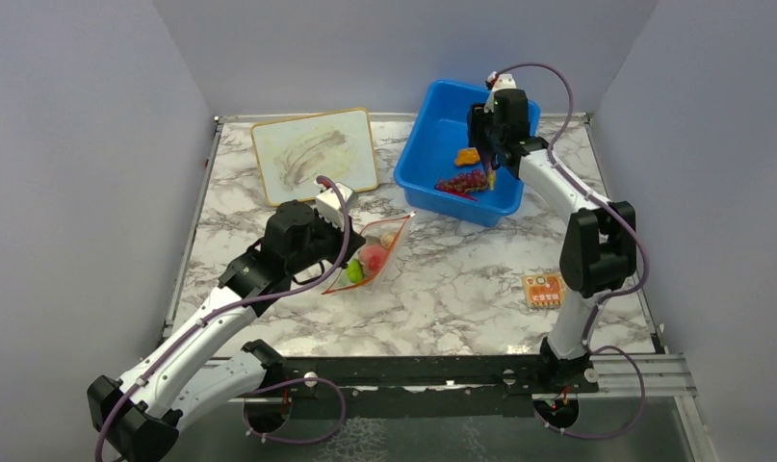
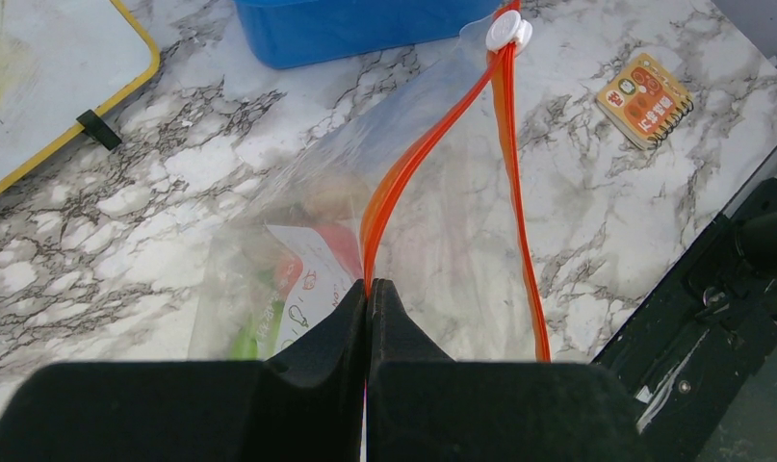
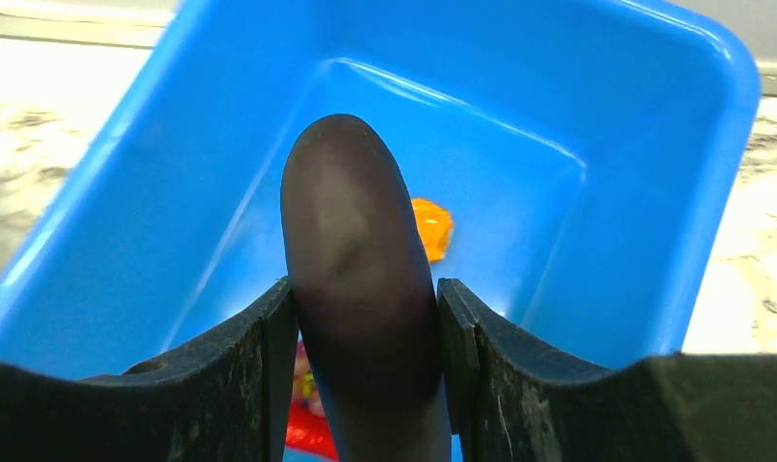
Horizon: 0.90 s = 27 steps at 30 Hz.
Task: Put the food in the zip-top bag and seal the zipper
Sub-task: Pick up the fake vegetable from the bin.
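Your left end effector (image 2: 368, 289) is pressed together on the thin orange-red zipper strip (image 2: 403, 168) of the small clear plastic zip-top bag (image 2: 432, 231), pinching one side of the mouth partway along it. From that pinch one of the two orange-red tracks runs away from the wrist; the other is free, off to the right. They bow apart in the middle and meet at a small white slider (image 2: 507, 32) at the far end, so the mouth gapes in a long narrow wedge. The bag sits over the white marbled tabletop (image 1: 461, 279), just in front of your left wrist and near the blue bin's front-left corner. You cannot tell whether its bottom rests on the surface. Through the wrinkled film you can see a round green lime (image 1: 354, 272) and a pink-red peach (image 1: 373, 256) inside, beside a white printed label.

Your right end effector (image 3: 365, 298) stands partly spread, both fingers clamped on the sides of a glossy dark purple eggplant (image 3: 355, 231). The eggplant's rounded tip points away from the wrist. It hangs over the blue rectangular plastic bin (image 3: 654, 192) at the far right of the tabletop. On the bin's floor lie a small orange piece (image 3: 430, 226) and a dark red grape bunch (image 1: 461, 180).

A flat orange square card (image 1: 542, 290) lies near the right arm. A yellow-framed white board (image 1: 314, 154) lies at the far left.
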Available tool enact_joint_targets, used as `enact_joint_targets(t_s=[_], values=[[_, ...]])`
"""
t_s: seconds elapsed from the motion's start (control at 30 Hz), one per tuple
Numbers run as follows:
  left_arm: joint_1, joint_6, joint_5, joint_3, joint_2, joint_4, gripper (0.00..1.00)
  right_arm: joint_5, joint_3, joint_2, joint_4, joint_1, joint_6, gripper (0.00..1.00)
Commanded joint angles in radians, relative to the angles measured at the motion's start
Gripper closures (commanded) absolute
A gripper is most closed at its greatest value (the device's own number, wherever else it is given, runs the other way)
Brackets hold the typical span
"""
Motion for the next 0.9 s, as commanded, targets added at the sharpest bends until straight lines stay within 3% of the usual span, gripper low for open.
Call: enact_joint_targets(t_s=[0.0,0.27,0.63,0.87], values=[[0.002,-0.027,0.010,-0.013,-0.004,0.024,1.00,-0.184,-0.080,-0.148,0.148,-0.006,0.044,0.68],[0.002,-0.180,0.056,-0.049,-0.024,0.103,1.00,-0.425,-0.211,-0.361,0.270,0.000,0.057,0.68],[0.002,-0.252,0.097,0.004,0.001,0.111,1.00,-0.720,-0.461,-0.626,0.530,0.038,0.170,0.68],[0.002,-0.301,0.134,0.026,0.029,0.115,1.00,-0.724,-0.618,-0.734,0.667,0.142,0.243,0.68]])
